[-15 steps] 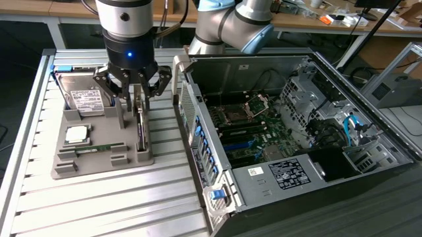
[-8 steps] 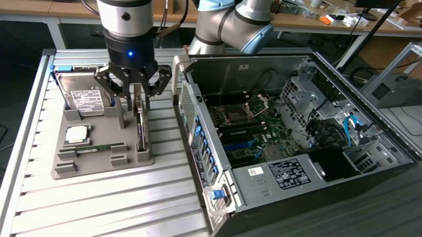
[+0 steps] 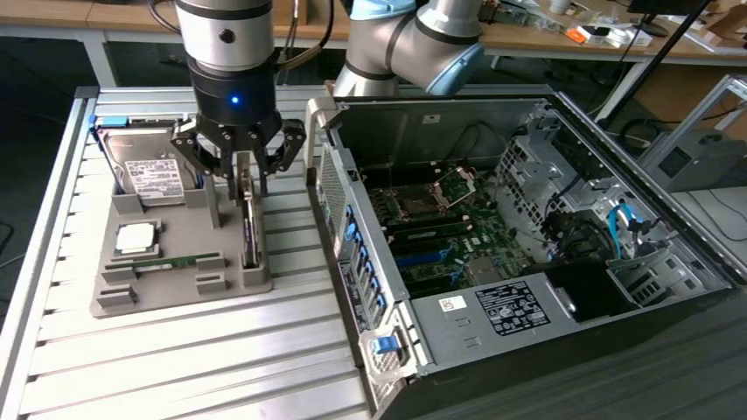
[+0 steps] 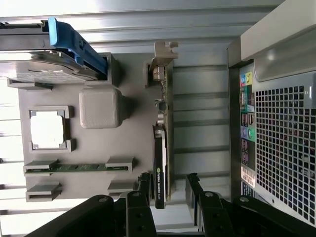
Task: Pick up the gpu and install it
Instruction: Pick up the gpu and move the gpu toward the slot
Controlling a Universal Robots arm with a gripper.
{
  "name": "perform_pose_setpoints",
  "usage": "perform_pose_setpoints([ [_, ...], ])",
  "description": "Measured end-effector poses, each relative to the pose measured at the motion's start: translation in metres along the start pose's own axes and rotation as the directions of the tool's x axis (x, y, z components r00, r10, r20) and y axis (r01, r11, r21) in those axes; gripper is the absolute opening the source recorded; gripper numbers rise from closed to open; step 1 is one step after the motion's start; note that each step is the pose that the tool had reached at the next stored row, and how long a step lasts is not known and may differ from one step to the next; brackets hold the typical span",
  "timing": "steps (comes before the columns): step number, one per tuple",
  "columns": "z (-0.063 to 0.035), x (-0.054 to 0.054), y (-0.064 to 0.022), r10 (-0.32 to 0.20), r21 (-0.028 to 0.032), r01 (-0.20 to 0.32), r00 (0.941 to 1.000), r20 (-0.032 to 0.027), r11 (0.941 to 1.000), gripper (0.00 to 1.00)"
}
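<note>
Exterior view: the whole setup. A grey tray (image 3: pixel 175 293) sits on the slatted table (image 3: pixel 175 367), and the open computer case (image 3: pixel 397 131) is just to the exterior view's right of it, motherboard visible inside.
Wrist view: looks straight down the tray (image 4: pixel 98 148), so you get the rear ports and mesh of the case (image 4: pixel 281 123), which the other camera doesn't give you.
Tray contents: hard drive (image 3: pixel 152 175) (image 4: pixel 44 71), processor (image 3: pixel 136 236) (image 4: pixel 48 129), green memory stick (image 3: pixel 175 261) (image 4: pixel 74 168).
gpu: the gpu (image 3: pixel 248 223) (image 4: pixel 163 123) stands on edge in the tray's slot along the side nearest the case, metal bracket at the end away from the pincer.
Pincer: the pincer (image 3: pixel 247 179) (image 4: pixel 168 180) hangs right over the tray with its fingers (image 4: pixel 144 182) spread apart, nothing clamped.
gpu vs pincer: one finger sits on each side of the card's near end, so the card runs between them.
Contact: looks like small gaps on both sides, but I can't say for sure from these angles.
</note>
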State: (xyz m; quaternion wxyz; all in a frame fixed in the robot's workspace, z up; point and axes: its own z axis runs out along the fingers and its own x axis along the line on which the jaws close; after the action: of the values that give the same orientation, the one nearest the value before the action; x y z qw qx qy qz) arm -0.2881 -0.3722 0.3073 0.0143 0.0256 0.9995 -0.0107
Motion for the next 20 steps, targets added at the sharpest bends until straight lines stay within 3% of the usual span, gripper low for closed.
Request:
perform_pose_setpoints([
  [11,0.0077,-0.001,0.0037,-0.003,0.0054,0.003,1.0000,0.0002,1.0000,0.42],
  [20,0.0155,-0.001,0.0059,-0.003,0.0058,0.003,1.0000,0.0003,1.0000,0.42],
])
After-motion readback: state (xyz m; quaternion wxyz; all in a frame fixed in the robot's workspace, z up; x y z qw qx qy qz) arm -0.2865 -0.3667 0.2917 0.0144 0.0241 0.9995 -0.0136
